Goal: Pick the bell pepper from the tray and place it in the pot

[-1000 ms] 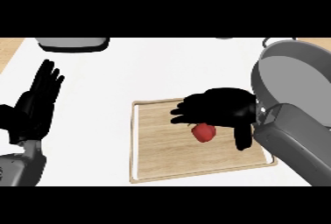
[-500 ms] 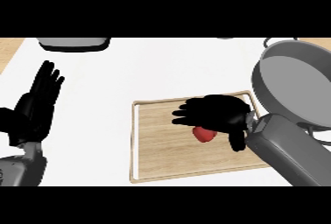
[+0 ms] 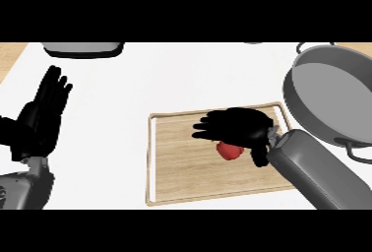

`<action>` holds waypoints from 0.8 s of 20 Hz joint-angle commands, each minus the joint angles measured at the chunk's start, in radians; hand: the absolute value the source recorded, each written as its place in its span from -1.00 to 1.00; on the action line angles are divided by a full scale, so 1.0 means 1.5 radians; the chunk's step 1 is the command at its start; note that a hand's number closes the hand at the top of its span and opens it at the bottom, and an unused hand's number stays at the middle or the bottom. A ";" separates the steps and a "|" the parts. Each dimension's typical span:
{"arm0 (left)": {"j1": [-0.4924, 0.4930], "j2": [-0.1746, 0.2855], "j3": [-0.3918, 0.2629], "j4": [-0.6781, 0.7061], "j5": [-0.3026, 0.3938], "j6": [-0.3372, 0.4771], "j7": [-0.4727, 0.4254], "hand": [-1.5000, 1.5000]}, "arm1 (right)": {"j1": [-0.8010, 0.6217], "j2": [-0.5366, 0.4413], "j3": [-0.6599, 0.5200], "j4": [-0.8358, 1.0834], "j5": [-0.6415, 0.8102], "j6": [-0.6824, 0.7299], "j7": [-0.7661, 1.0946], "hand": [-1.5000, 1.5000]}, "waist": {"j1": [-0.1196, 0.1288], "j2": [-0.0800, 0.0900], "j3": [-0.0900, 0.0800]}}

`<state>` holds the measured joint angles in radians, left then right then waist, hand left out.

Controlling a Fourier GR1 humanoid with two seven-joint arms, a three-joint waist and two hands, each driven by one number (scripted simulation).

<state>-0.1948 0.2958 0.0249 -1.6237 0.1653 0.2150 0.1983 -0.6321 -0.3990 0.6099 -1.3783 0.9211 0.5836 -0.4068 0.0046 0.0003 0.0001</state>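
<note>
The red bell pepper (image 3: 230, 151) lies on the wooden tray (image 3: 174, 170), right of its middle. My right hand (image 3: 236, 128) hovers directly over it and hides its upper part. The fingers reach left past the pepper, and the thumb (image 3: 258, 157) hangs down on its right side; nothing is curled round it. The large grey pot (image 3: 327, 96) stands just right of the tray, its inside bare. At the left edge my left hand (image 3: 40, 118) rests open with its fingers up.
A grey container (image 3: 81, 48) sits at the back left edge of the white counter (image 3: 167, 78). The pot's handle (image 3: 357, 153) sticks out near my right forearm (image 3: 316, 177).
My right hand has sunk a little onto the pepper, and its forearm has swung down and left, uncovering more of the pot. The pepper and left hand stay put.
</note>
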 commanded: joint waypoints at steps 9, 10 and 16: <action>-0.023 -0.007 0.025 -0.028 -0.024 -0.010 0.056 0.00 | 0.027 0.085 -0.023 0.141 0.139 -0.084 -0.041 -1.00 | 0.001 0.001 0.000; -0.008 -0.021 0.032 -0.004 -0.016 -0.025 0.009 0.00 | 0.009 0.094 -0.040 0.070 0.123 0.001 -0.027 -1.00 | -0.001 0.000 0.000; -0.027 -0.030 0.031 0.015 -0.032 -0.024 0.023 0.00 | 0.016 0.071 -0.021 0.131 0.196 -0.120 -0.146 1.00 | -0.001 0.000 0.000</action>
<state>-0.2172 0.2666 0.0679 -1.6169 0.1323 0.1795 0.2263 -0.6157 -0.3061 0.5892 -1.1976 1.1595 0.4219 -0.5832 0.0061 -0.0002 0.0000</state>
